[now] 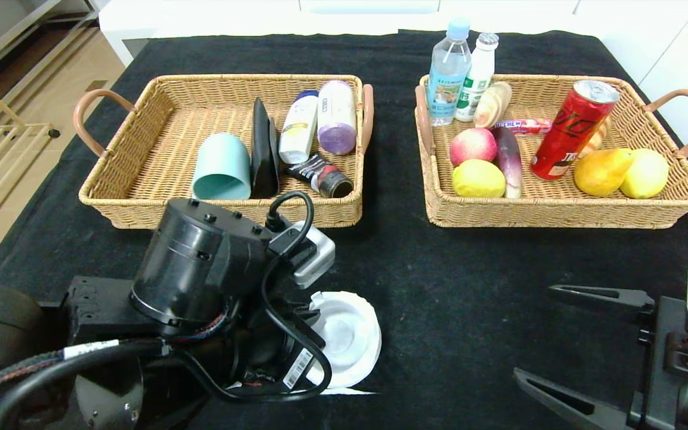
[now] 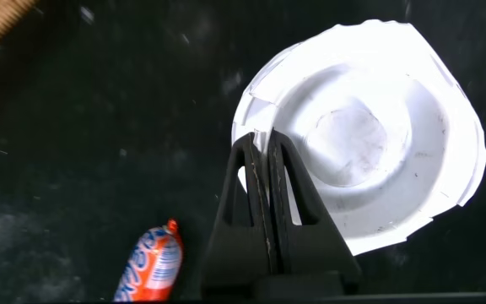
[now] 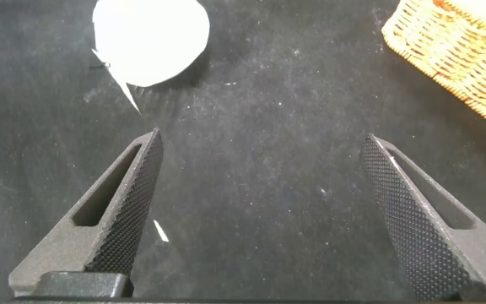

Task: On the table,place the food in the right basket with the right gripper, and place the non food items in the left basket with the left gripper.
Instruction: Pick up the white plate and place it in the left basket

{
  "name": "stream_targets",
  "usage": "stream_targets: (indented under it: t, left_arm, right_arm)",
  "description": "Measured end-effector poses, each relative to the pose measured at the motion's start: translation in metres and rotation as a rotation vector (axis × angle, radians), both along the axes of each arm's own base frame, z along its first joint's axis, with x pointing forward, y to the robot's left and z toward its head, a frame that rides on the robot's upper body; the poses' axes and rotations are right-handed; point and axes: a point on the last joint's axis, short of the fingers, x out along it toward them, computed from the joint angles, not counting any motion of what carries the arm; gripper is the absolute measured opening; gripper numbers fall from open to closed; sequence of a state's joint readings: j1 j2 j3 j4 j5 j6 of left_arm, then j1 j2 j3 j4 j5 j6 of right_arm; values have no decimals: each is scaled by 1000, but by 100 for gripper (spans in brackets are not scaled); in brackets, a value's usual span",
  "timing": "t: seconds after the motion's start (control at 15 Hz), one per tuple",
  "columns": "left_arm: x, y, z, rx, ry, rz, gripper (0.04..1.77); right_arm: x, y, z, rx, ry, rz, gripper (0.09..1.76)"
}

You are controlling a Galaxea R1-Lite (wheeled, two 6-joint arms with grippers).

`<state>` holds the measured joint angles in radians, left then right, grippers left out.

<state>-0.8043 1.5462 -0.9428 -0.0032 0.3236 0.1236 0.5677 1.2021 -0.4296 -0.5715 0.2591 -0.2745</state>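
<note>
The white paper plate (image 1: 347,337) is taken as the reference point; it is held by the left gripper just above the black table (image 1: 439,280), nearer the robot than both baskets.

Left basket (image 1: 141,161), beyond the plate: a teal cup (image 1: 221,167), a black pouch (image 1: 263,149), two bottles and a dark tube are already held in it. Right basket (image 1: 559,206), beyond the plate and to its right: an apple, lemons, a pear, a red can (image 1: 571,128), drink bottles and wrapped snacks are already held in it. Most of the sorting is therefore judged complete.

Two items are seen to remain outside the baskets. The plate, a non-food item, is still outside the left basket. An orange wrapped sausage (image 2: 150,268) is shown just beside the plate in the left wrist view only; it is judged to be food for the right basket.

The left gripper (image 2: 267,190) is positioned at the plate's edge, with its fingers pressed together over the rim; the rim is pinched between them. The right gripper (image 3: 264,219) is held above the bare table to the right of the plate, with its fingers spread wide and nothing between them.
</note>
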Motion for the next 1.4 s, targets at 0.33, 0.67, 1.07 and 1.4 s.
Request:
stream_targets:
  t: [0.33,0.67,1.07,1.4]
  left_arm:
    - [0,7,31,-141,-61,50,12]
    - [15,33,62,-247,-164,177,12]
    - [46,57,95,-309,-270,310,12]
    - [82,57,114,-341,-326,356,12]
  right_arm:
    - [0,0,0,0,1,-1,171]
    - [1,0,-1,-5,6,-1,171]
    - [2,1,-4,-13,15,0,171]
    - [3,2,-5,-16,20,0,171]
